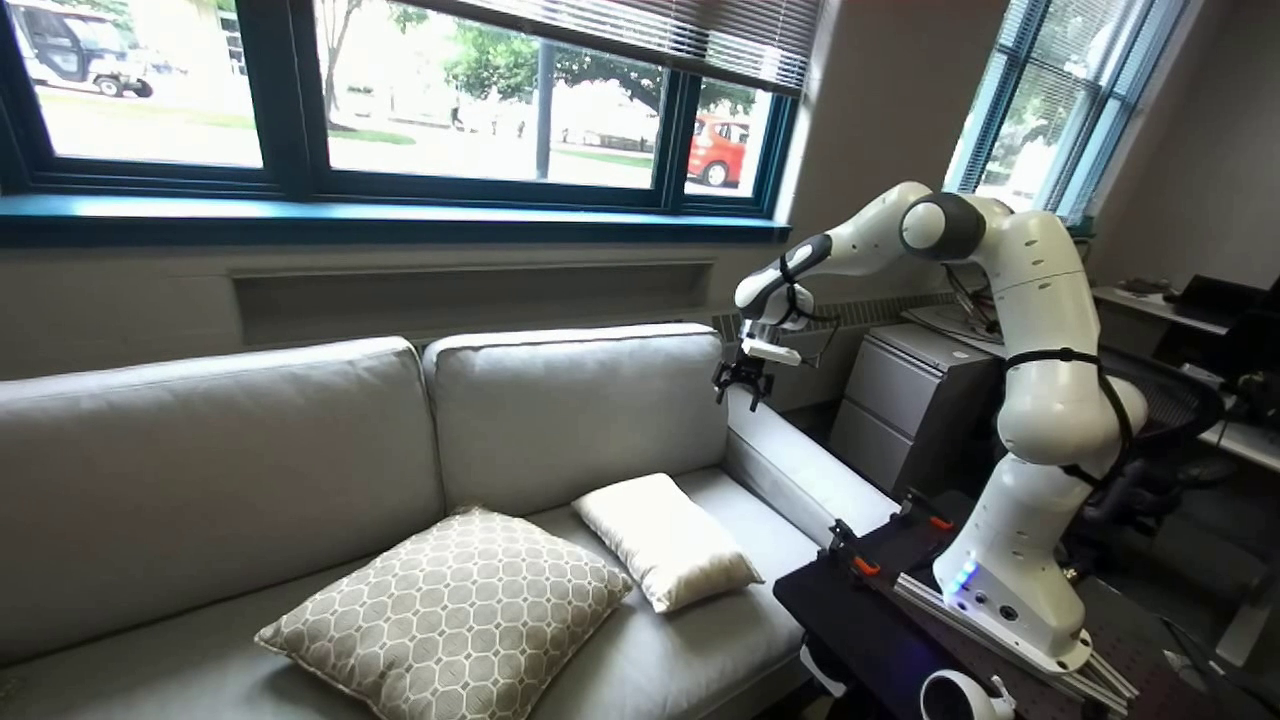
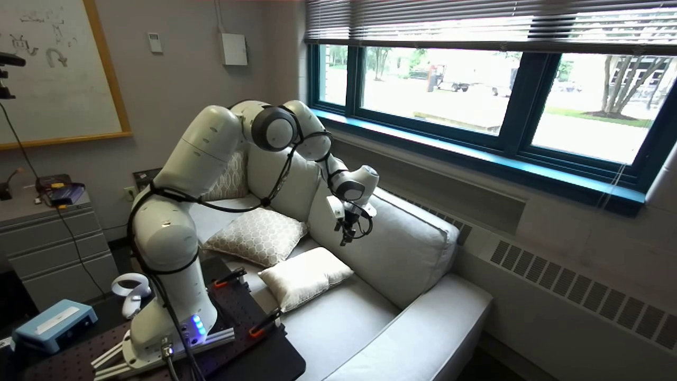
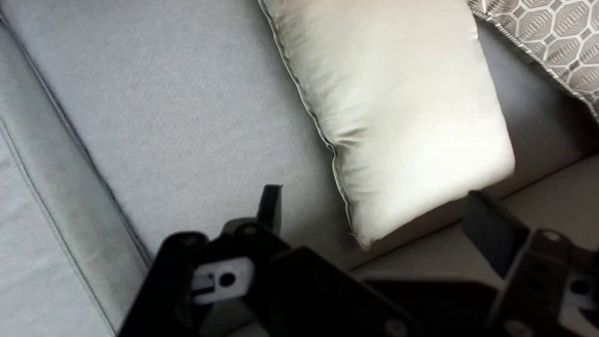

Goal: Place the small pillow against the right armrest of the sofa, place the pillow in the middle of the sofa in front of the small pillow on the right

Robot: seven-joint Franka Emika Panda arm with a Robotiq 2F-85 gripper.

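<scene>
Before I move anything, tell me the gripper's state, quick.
Gripper: open, holding nothing; the small pillow lies on the sofa, clear of it.

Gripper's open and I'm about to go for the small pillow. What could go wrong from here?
The small pillow lies flat with a puckered edge, so the open gripper may catch only loose fabric and let it slip.
The patterned pillow lies close beside it, so its corner might get dragged along.
In the wrist view, one finger shows against the back cushion, so a straight descent could press into it.
</scene>
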